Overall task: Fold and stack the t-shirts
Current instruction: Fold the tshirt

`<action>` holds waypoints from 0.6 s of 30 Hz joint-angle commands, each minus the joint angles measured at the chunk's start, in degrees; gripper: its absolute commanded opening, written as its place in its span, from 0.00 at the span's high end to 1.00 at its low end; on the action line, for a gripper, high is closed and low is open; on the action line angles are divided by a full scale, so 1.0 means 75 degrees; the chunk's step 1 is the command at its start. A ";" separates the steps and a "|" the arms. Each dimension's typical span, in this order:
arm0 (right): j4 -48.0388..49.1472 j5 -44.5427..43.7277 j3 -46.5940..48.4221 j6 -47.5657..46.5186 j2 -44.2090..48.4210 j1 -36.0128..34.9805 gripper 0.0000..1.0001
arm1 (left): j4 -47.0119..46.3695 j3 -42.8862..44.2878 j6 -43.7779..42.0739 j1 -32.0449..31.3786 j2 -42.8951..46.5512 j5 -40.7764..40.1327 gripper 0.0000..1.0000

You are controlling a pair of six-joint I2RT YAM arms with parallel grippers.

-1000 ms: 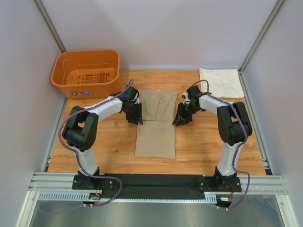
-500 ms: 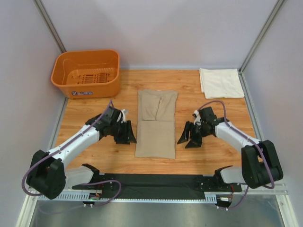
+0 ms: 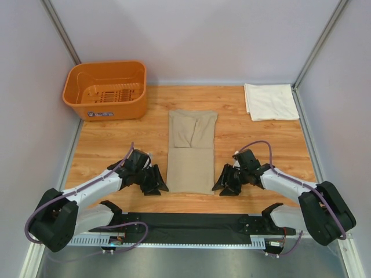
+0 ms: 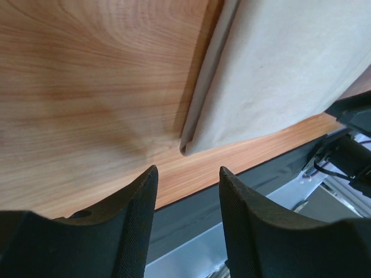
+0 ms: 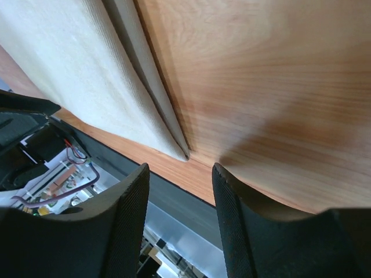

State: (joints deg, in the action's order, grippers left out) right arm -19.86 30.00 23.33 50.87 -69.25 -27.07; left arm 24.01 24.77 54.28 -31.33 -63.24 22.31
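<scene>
In the middle of the wooden surface (image 3: pixel 116 145), a tan t-shirt (image 3: pixel 191 153), folded lengthways into a long narrow strip and laid flat. Sleeves turned in over its far half, with a crosswise edge at about mid-length. Long side edges doubled, plain in both wrist views: one layer of cloth upon another, ending in square near corners.

Just left of the tan t-shirt's near left corner, the left pincer (image 3: pixel 155 184), low over the wood, fingers parted to a middling width with nothing between them. In its wrist view, that corner just beyond the gap, untouched.

Just right of the near right corner, the right pincer (image 3: pixel 225 184), likewise parted and likewise empty, the gap in line with that corner, cloth and fingers apart. Contact between fingertips and wood, on either side: cannot tell.

To the right of the tan t-shirt and beyond its far end, a cream-white t-shirt (image 3: pixel 269 101), folded into a flat, roughly square packet, well apart from both pincers.

To the left of the tan t-shirt and beyond its far end, an orange basket (image 3: pixel 105 90), upright, with a slotted floor, also well apart from the tan cloth.
</scene>
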 commanded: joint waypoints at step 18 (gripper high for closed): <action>0.0128 -0.1609 0.0357 0.0003 -0.0750 -0.0879 0.50 | -0.0693 -0.0350 0.1164 -0.0018 -0.1047 -0.0326 0.48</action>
State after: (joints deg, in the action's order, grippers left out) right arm -17.39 25.36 25.43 52.93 -72.73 -33.36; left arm 18.24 23.31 62.39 -31.38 -68.99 23.53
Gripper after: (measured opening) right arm 0.501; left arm 0.529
